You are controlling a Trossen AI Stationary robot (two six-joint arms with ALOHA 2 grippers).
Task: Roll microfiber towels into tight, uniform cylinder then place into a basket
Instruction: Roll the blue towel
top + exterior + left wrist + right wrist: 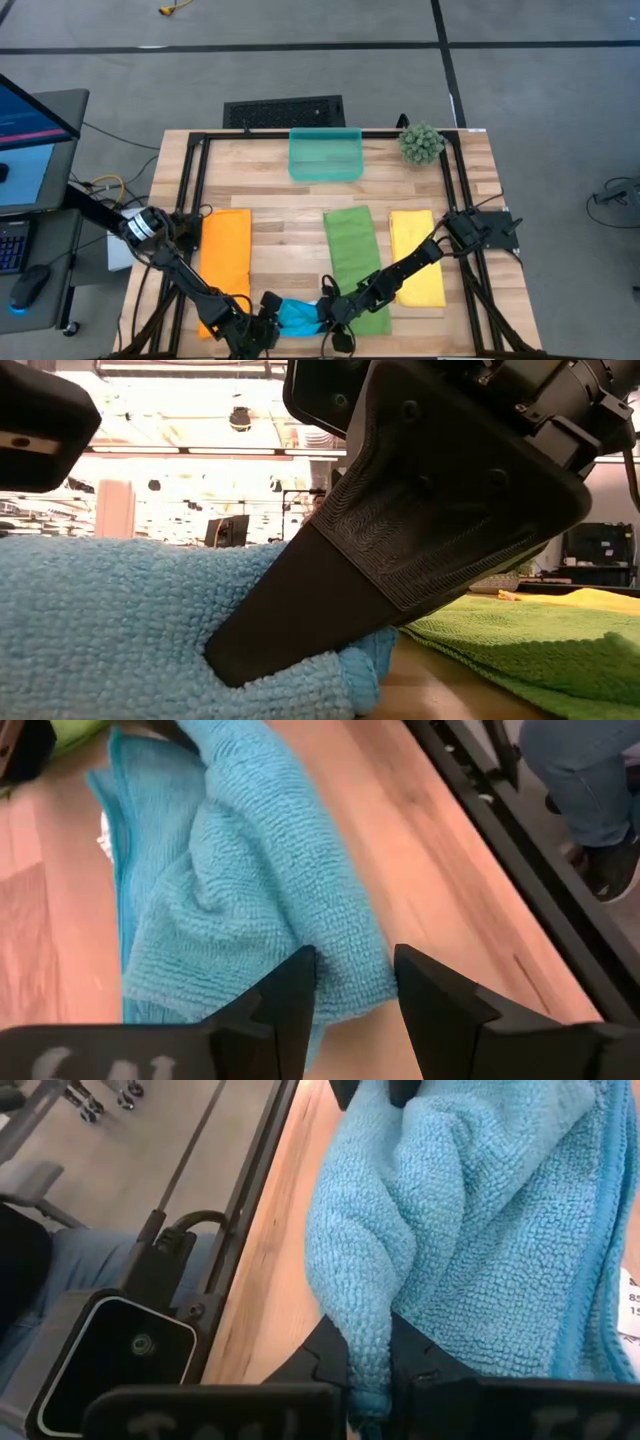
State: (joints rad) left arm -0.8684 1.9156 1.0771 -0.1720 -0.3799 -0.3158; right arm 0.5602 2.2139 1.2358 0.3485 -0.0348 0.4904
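From above, my left gripper [268, 322] and right gripper [327, 313] meet on the blue towel [297, 316] at the near edge. My right wrist shows a fold pinched fast; my left shows fingers parted around its end. I'd keep tension even for a tight roll.

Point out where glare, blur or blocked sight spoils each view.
Low view: room lights behind blow out, and the right tool looms dark over the blue towel. Left wrist view: the towel's far end smears. Right wrist view: sharp. High view: even light, no glare on the basket.
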